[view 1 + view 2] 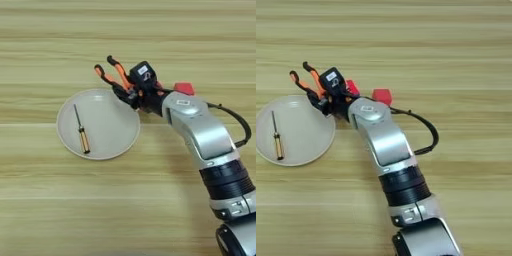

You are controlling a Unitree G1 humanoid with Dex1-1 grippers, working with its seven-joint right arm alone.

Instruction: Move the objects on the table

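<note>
A broad light wooden table (60, 210) with horizontal plank lines is filling the view from above. Toward the left, a round pale grey plate (117, 142) is lying flat on the wood. Inside the plate, left of its centre, a thin screwdriver (81, 131) with an amber-brown handle is resting at a slight slant, its metal shaft pointing toward the far rim and its handle toward the near rim. At the plate's far right rim, the right gripper (121, 92) is part open and empty, its two orange-and-black fingers pointing up and away to the left, beyond the plate. Just right of the gripper, a small red cube (382, 95) is sitting on the table, partly hidden behind the wrist. The silver forearm (202, 130) is stretching from the lower right corner toward the plate, covering the table beneath it, with a black cable looping off its right side.
</note>
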